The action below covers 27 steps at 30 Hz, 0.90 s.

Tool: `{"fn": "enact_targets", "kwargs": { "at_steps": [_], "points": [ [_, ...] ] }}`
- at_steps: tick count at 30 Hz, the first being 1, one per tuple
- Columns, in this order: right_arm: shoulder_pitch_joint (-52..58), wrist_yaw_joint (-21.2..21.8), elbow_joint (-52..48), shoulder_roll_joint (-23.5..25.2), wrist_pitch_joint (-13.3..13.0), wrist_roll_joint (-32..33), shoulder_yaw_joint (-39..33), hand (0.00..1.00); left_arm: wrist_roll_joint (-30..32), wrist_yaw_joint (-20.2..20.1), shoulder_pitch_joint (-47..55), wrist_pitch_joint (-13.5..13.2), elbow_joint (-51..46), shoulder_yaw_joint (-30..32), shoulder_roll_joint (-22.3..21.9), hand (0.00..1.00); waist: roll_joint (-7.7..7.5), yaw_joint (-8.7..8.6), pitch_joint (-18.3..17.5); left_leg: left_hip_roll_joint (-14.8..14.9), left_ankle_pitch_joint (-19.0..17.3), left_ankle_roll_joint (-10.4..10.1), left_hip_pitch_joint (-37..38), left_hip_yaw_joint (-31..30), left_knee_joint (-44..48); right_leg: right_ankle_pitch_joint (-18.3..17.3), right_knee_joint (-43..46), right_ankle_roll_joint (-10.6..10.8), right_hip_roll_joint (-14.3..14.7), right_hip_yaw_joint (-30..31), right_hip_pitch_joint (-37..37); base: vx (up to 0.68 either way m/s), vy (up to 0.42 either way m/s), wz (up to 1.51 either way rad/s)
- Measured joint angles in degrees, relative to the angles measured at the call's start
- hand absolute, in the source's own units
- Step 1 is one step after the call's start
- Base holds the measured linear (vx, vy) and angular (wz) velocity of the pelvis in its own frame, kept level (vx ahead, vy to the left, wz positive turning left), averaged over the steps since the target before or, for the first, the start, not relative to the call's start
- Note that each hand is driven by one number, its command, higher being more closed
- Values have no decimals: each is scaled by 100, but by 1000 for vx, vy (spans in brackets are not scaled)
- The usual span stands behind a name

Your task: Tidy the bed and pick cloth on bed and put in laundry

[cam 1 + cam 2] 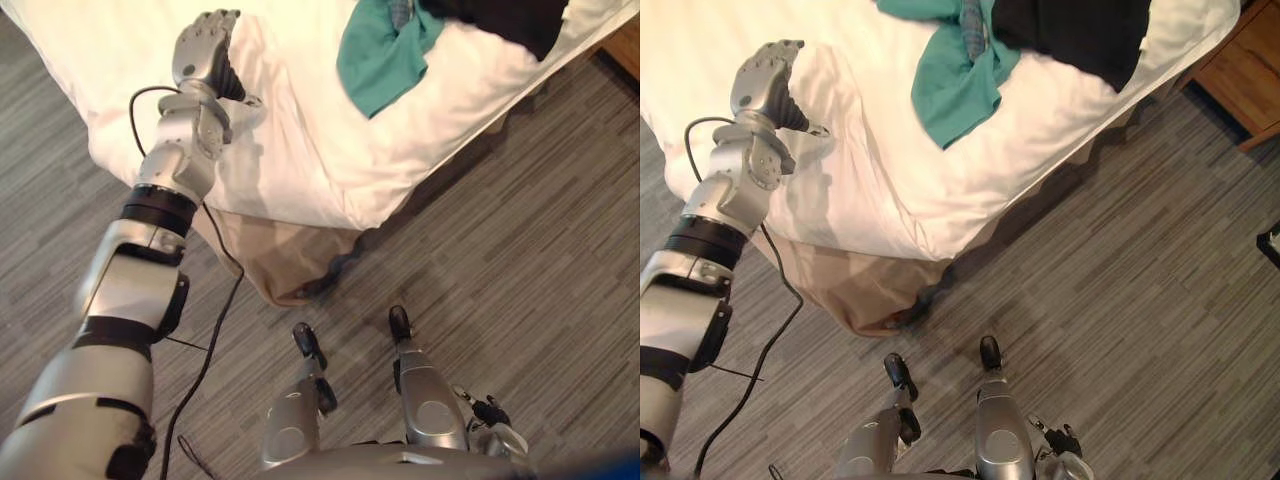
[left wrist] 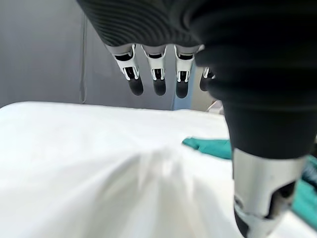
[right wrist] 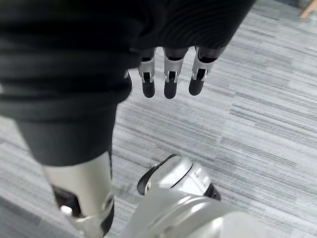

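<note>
Left hand [image 1: 205, 45] raised above the white bed [image 1: 300, 140] near its corner, fingers [image 2: 158, 87] relaxed and holding nothing, teal cloth [image 1: 385, 55] lying farther across the bedding, black cloth [image 1: 1075, 30] touching its far side, right hand [image 3: 170, 84] loose-fingered and empty over the grey floor [image 3: 257, 99]

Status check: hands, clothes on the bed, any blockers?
Left hand open, empty, over duvet. Right hand open, over floor. Teal cloth and black cloth lie on duvet, untouched. No obstacle seen between.

Left hand [image 1: 205, 45] outstretched, fingers [image 2: 159, 85] relaxed
</note>
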Motion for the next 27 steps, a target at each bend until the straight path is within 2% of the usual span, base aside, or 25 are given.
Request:
{"fn": "enact_targets", "kwargs": {
  "at_steps": [1,2,8,12,18,20,22,27],
  "points": [
    [-1,7,-67,-1,-4,87,54,0,-28,-16,-75,-3,2,10,-19,0,-33,16,22,2,31,-4,-113,-4,0,23,1,-5,0,-9,-104,-27,4,4],
    [0,8,-161,9,-26,134,94,0,-44,-26,-111,0,3,83,-32,100,-66,45,53,8,56,-16,-201,-2,1,49,3,-6,3,-10,-186,-17,1,5],
    [48,5,-228,-55,-31,188,366,0,-274,-150,-260,14,174,446,-541,100,-111,314,128,56,83,-19,-319,-18,-1,64,14,-6,-11,-49,-284,5,7,4],
    [48,-5,-253,-102,-30,199,490,0,-327,-161,-260,-11,268,615,-600,100,-112,324,128,80,93,-31,-370,-42,-11,64,26,-6,-14,-94,-314,-4,6,5],
    [48,-46,-254,-123,-29,191,585,0,-344,-270,-248,-75,389,440,-657,100,-112,339,125,102,187,-88,-276,-48,-1,59,104,-13,-12,-197,-219,-16,-9,6],
    [56,-52,-232,-127,-28,187,583,0,-511,-273,-128,-110,217,184,-635,100,-109,362,122,100,193,-97,-100,-53,-2,53,104,-21,-17,-218,-33,-24,-8,3],
    [88,-53,-198,-128,-19,171,563,0,-555,-273,232,-173,-406,-113,-578,100,-93,398,95,91,186,-103,84,-159,-25,15,106,-58,-31,-325,201,-40,-6,14],
    [89,-51,-81,-126,30,82,345,0,-780,-264,1266,-410,-1576,-301,-237,100,-19,441,-13,70,150,-150,211,-415,-34,-39,109,-49,-32,-549,476,-65,-4,26]
  ]
}}
